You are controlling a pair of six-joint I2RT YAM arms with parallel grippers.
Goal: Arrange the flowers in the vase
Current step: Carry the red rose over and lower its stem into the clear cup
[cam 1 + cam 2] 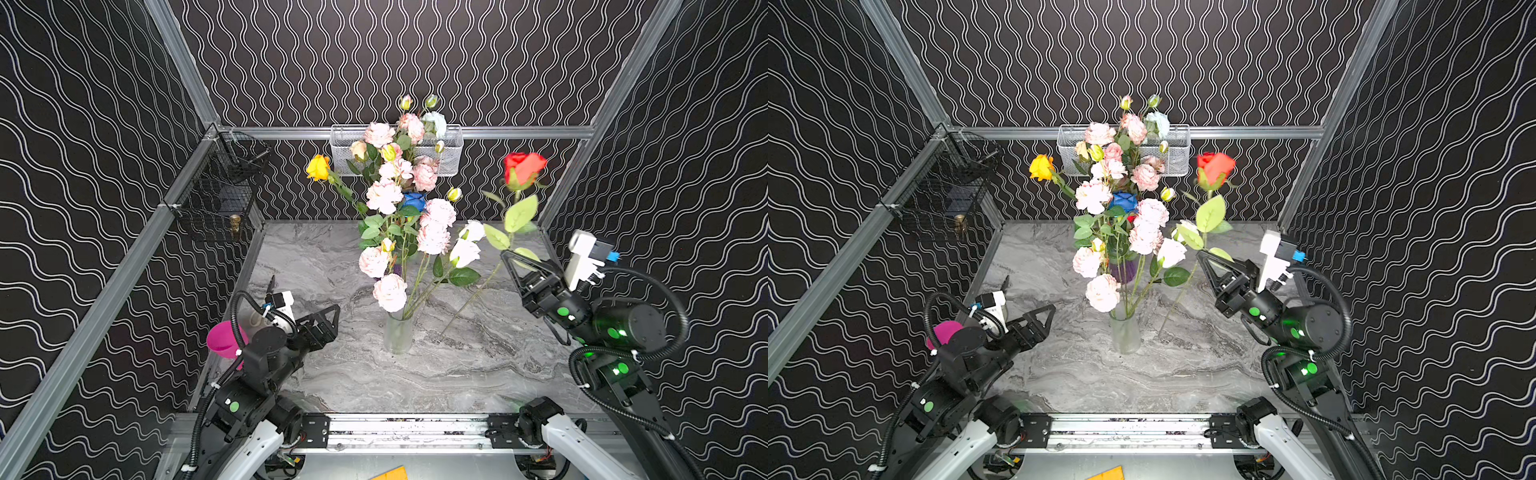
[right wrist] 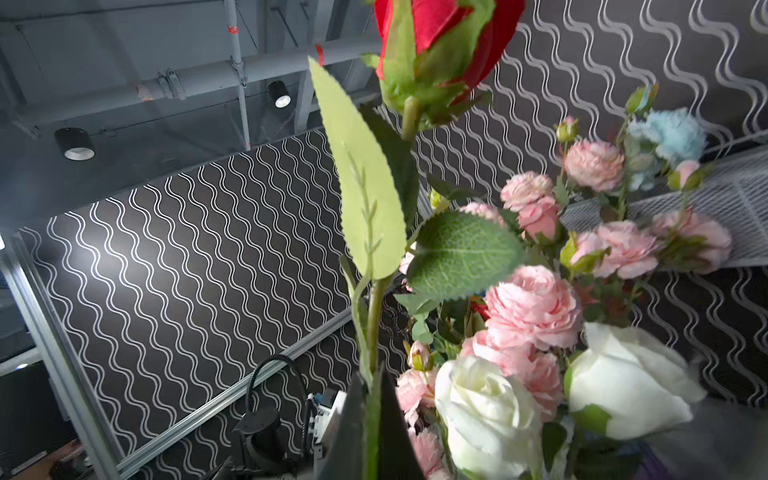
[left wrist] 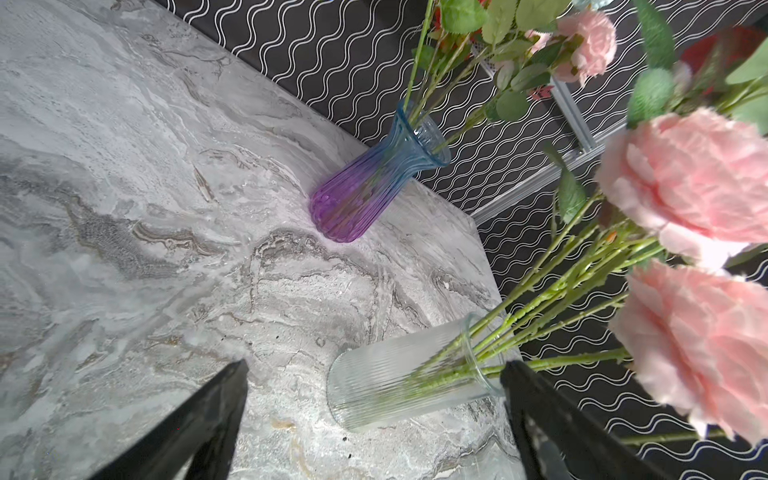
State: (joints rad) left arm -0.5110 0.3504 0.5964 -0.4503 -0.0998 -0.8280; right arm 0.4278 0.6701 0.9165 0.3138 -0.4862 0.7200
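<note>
Nearly done: holding aloft seemingly the last loose flower, a red rose.
Clamped hard on its stem with the right gripper, head high at far right, stem foot hanging just right of the clear vase, not yet inside. Hovering near left with the left gripper spread wide, empty. Already filled: clear vase with pink and white flowers, purple vase behind with more. Remaining, seemingly: steering that stem into a mouth.
</note>
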